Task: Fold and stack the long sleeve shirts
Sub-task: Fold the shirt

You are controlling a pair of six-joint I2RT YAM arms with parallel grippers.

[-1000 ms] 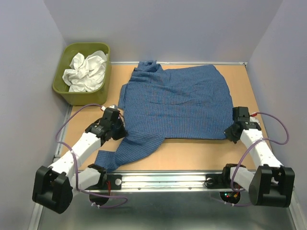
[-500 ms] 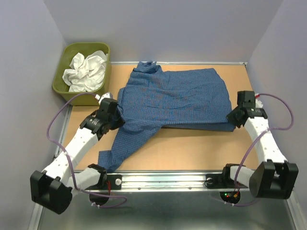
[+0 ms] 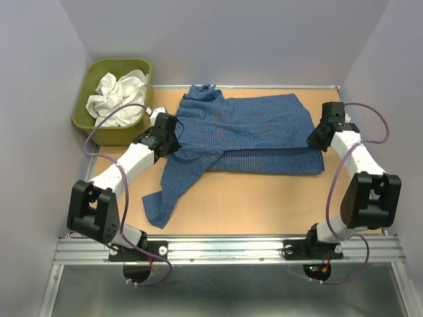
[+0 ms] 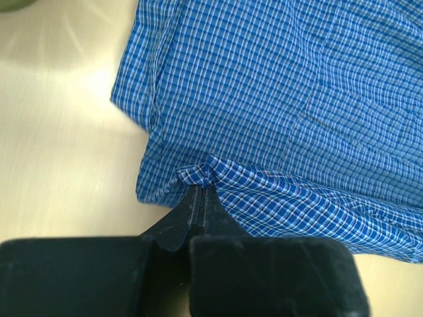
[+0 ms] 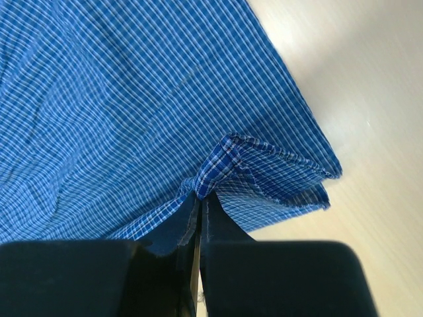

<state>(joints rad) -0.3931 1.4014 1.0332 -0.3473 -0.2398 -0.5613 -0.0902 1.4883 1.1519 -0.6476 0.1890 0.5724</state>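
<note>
We've carried the shirt (image 3: 251,127) hem up mid-frame, left gripper (image 4: 201,187) and right gripper (image 5: 199,197) clenched on it; fold nearly laid.

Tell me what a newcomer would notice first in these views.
The blue checked shirt sprawls across the middle of the table, one sleeve trailing toward the near left. The left gripper and right gripper each pinch a fold of it at opposite sides. A white garment sits crumpled in the green tub, far left.

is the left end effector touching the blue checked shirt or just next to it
Touching. The left wrist view shows the left end effector closed on a pinched-up fold of the blue checked shirt.
</note>
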